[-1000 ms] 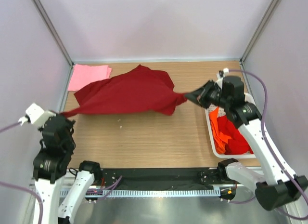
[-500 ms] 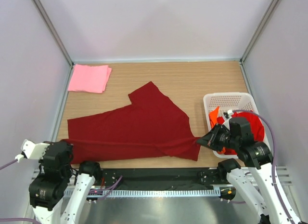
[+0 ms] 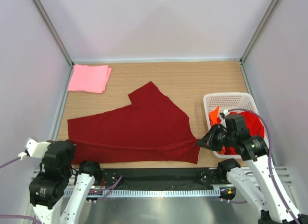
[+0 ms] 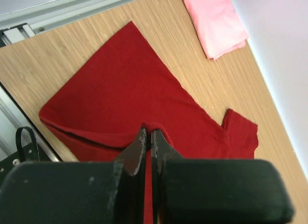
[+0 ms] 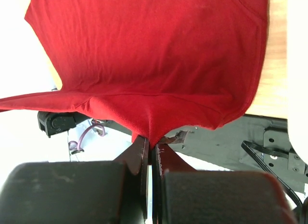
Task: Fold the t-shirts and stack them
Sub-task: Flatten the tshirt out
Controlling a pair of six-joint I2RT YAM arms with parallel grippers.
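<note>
The dark red t-shirt [image 3: 134,130] lies spread across the table's near half, a sleeve pointing to the back. My left gripper [image 3: 66,146] is shut on its near left corner, seen pinched in the left wrist view [image 4: 150,132]. My right gripper [image 3: 199,143] is shut on its near right corner, also pinched in the right wrist view [image 5: 151,141]. The shirt's near edge is stretched between them. A folded light pink t-shirt [image 3: 89,78] lies at the back left corner. Bright red [image 3: 250,125] and orange [image 3: 214,115] shirts sit in the basket.
The white slotted basket [image 3: 230,99] stands at the right edge, beside my right arm. A black rail [image 3: 154,175] runs along the table's near edge. Grey walls close in the left, back and right sides.
A second ago the shirt hung stretched in the air farther back. Both grippers pulled it toward the near edge and lowered it; its near edge is still held up off the table. Little moved in the last half second.
</note>
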